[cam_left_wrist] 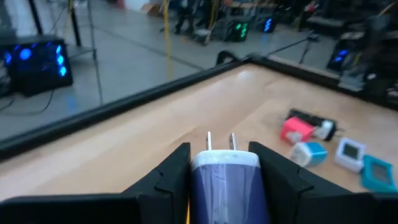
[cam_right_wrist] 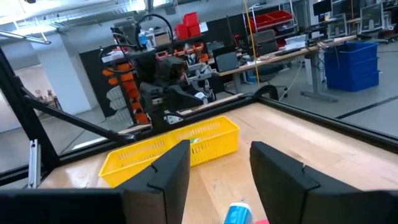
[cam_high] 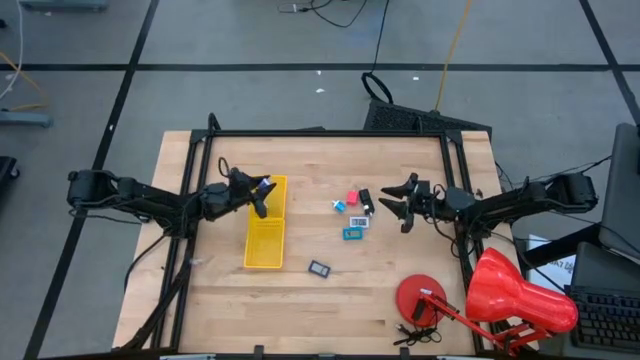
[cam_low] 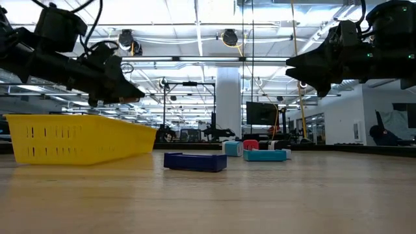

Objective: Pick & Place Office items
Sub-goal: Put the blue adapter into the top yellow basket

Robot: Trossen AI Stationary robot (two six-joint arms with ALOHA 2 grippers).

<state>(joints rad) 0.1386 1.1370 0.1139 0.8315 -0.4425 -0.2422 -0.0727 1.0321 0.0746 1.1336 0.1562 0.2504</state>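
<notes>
1. Left gripper is clamped on a purple plug adapter with a white cap, two metal prongs pointing forward. It hangs over the far end of the yellow tray, which sits left of the desk's centre — looks lined up for a drop into the tray.
2. Right gripper hovers above the desk, right of centre, just beside the cluster of loose items. Fingers stand apart with nothing between them; probably positioning for the next pick.
3. Cluster near mid-desk: pink-red piece, black piece, blue-and-white piece, white square piece, teal piece — all close together, some touching.
4. A dark flat rectangle lies alone nearer the front edge, between tray and cluster.
5. Red desk lamp sits at the front right corner, clear of the work.
6. My read: one item about to land, six still on the desk.
</notes>
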